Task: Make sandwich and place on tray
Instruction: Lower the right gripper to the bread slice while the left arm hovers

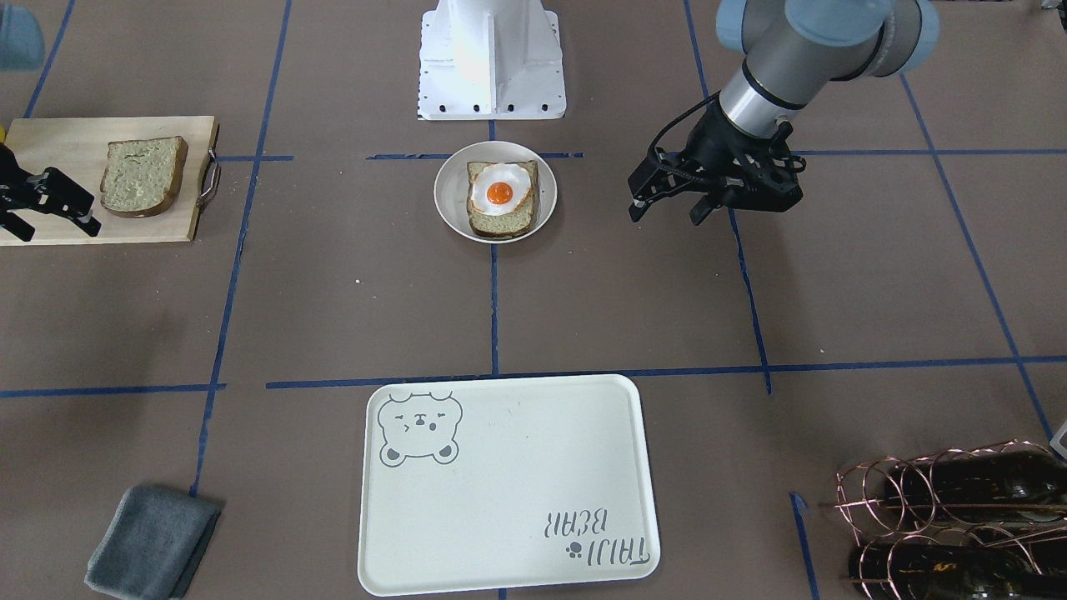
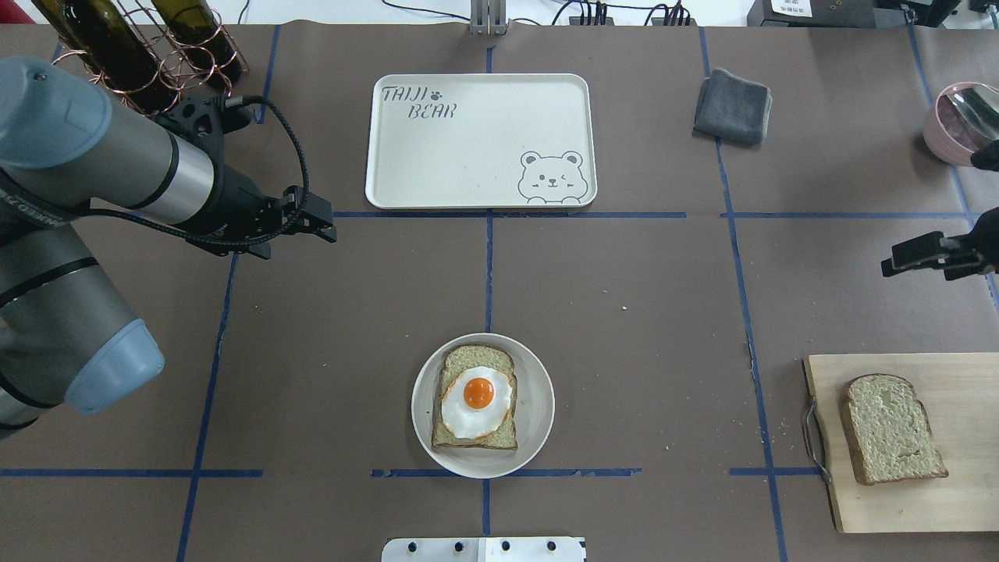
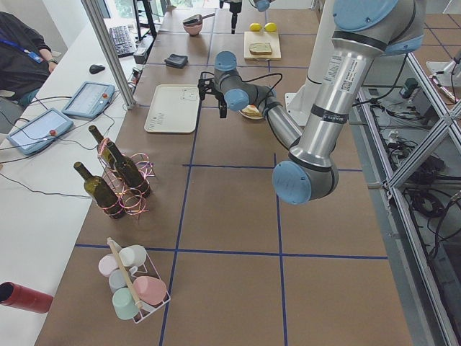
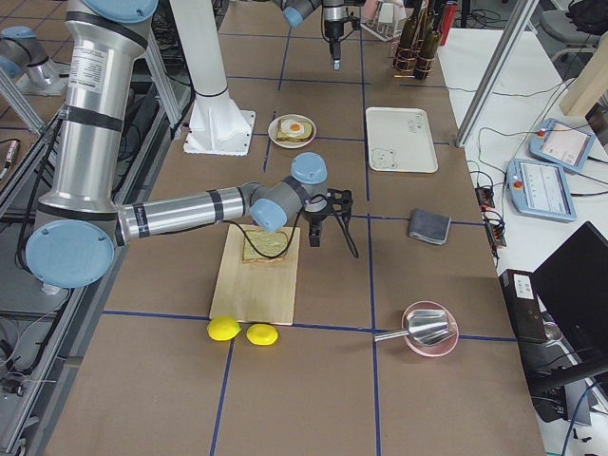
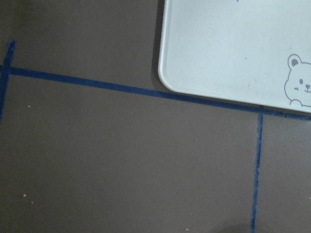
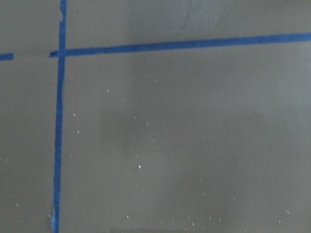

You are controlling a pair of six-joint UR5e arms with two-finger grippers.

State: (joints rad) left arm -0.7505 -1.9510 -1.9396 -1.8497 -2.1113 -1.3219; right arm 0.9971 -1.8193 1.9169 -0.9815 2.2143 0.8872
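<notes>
- Overhead exterior: egg rests on a bread slice on the plate; second slice lies on the cutting board.
- Well apart on the worktop sits the tray.
- Fingers stand apart on both left gripper and right gripper.

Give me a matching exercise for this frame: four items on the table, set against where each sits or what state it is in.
Items:
1. fried egg
2. plain bread slice
3. tray
4. grey cloth

Places or states:
A. on the wooden cutting board
B. on top of the other bread slice, in the white plate
C. folded, lying off to one side of the tray
D. nothing on it yet

Pairs: 1-B, 2-A, 3-D, 4-C.
</notes>
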